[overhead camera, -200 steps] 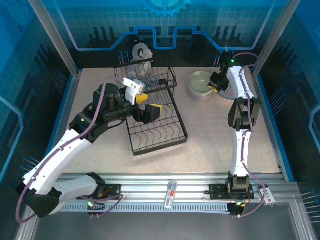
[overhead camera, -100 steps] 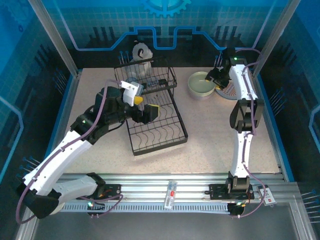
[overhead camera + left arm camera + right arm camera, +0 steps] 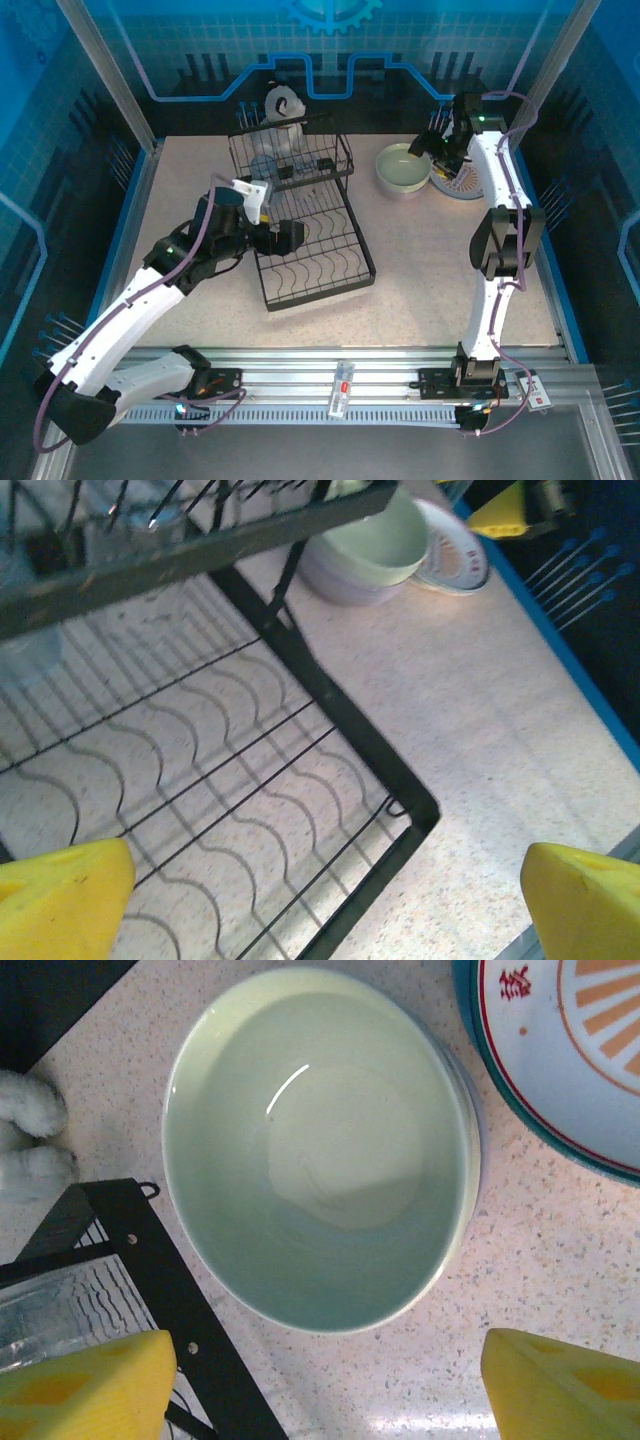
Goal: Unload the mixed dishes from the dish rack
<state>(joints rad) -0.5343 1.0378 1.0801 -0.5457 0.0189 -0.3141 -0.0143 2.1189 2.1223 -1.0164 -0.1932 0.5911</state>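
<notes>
speckled beige tabletop (image 3: 430, 260) inside a blue-walled cell carries a large black wire dish rack (image 3: 340, 708) left of centre, its flat slotted tray toward the arms and its raised basket tier at the far end. a clear ribbed glass tumbler (image 3: 266, 166) stands in that raised tier, and a grey-and-white dog figurine (image 3: 283, 106) sits just behind the rack. to the right, apart from the rack, a pale green ceramic bowl (image 3: 320, 1150) rests nested in a lavender bowl (image 3: 335, 580). a white plate with an orange-patterned centre (image 3: 580, 1040) lies just beside them, at the far right of the table. the left gripper (image 3: 320, 900) hangs over the rack's lower tray, its yellow fingers (image 3: 60, 900) spread wide with nothing between them. the right gripper (image 3: 320, 1390) hovers above the pale green ceramic bowl, its yellow pads (image 3: 560, 1390) standing wide apart near the bowl's edge and gripping nothing.
</notes>
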